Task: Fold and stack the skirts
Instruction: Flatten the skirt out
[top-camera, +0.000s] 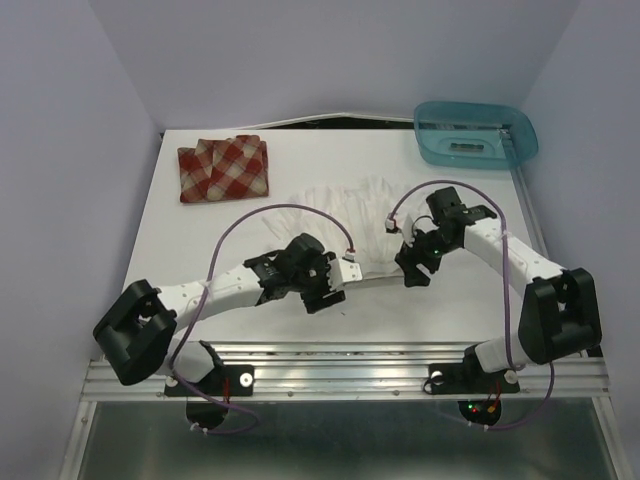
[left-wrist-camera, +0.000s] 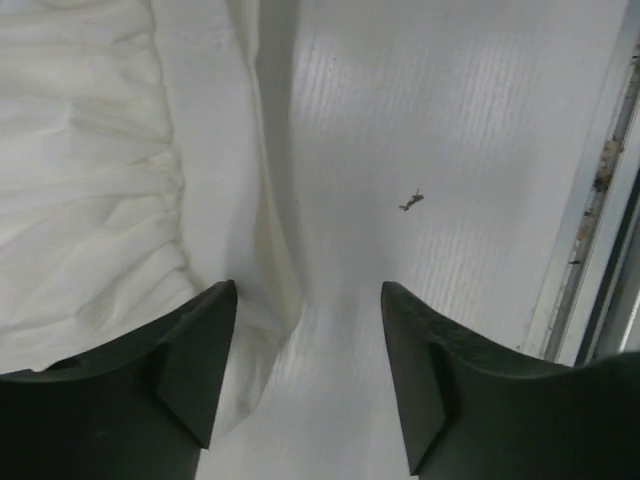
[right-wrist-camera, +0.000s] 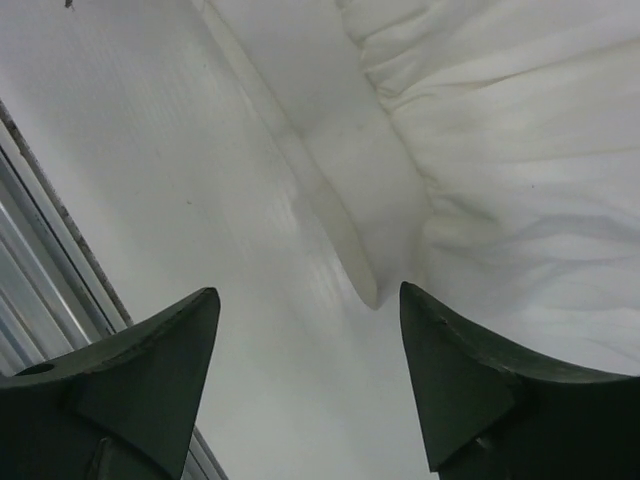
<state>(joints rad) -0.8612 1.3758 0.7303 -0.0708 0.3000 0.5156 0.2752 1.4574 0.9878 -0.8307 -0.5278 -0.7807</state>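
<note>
Two skirts lie on the desk (top-camera: 330, 150): the white skirt (top-camera: 350, 210) is spread flat, its waistband edge just below the left tool (left-wrist-camera: 307, 305) and right tool (right-wrist-camera: 307, 300) — two tools, both released, gripping nothing. The plaid skirt (top-camera: 224, 168) sits folded well beyond the left tool — one teal basket (top-camera: 475, 135) well beyond the right.

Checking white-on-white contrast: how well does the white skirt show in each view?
Top external: the crinkled white cloth skirt nearly blends into the white table. Left wrist: pleat shadows define it. Right wrist: likewise, plus a soft shadow along its band.
</note>
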